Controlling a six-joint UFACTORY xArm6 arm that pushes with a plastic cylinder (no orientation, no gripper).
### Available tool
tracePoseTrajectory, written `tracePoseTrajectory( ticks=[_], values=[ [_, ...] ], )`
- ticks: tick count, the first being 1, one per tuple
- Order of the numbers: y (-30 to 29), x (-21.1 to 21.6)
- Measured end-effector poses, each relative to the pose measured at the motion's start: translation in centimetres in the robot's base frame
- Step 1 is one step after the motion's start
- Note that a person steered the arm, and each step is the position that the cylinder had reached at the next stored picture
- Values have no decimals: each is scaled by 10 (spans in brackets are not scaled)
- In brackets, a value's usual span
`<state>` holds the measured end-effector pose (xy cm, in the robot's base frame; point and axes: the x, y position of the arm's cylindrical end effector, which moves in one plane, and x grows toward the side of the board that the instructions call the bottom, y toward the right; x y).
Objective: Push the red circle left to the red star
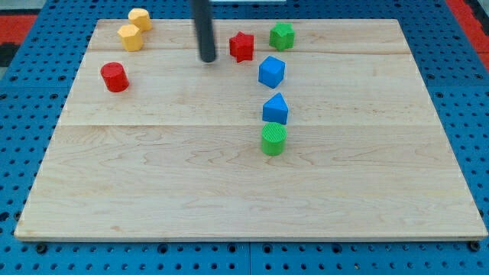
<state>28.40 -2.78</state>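
With my tip (207,59) between seemingly upright red circle (114,77) and red star (242,46)

A pale wooden board (229,191) lies on a blue pegboard surface (23,107). Near the board's top left corner sit two yellow blocks (140,19) (131,37), touching. Below them, by the left edge, stands a red circle (114,77). Along the top edge, right of centre, a red star (242,46) sits just beside a green block (281,36). Below these, a blue cube (271,72), a blue block with a pointed top (276,109) and a green cylinder (273,139) run down toward the middle
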Motion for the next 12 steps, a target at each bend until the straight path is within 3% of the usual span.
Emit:
tracePoseTrajectory(
  ticks=[1,2,3,5,6,7,8,11,12],
  values=[
    [48,-18],
    [46,-38],
    [-72,-12],
    [-131,126],
    [-212,99],
    [-243,73],
    [-220,70],
    [-68,48],
    [-37,12]
  ],
)
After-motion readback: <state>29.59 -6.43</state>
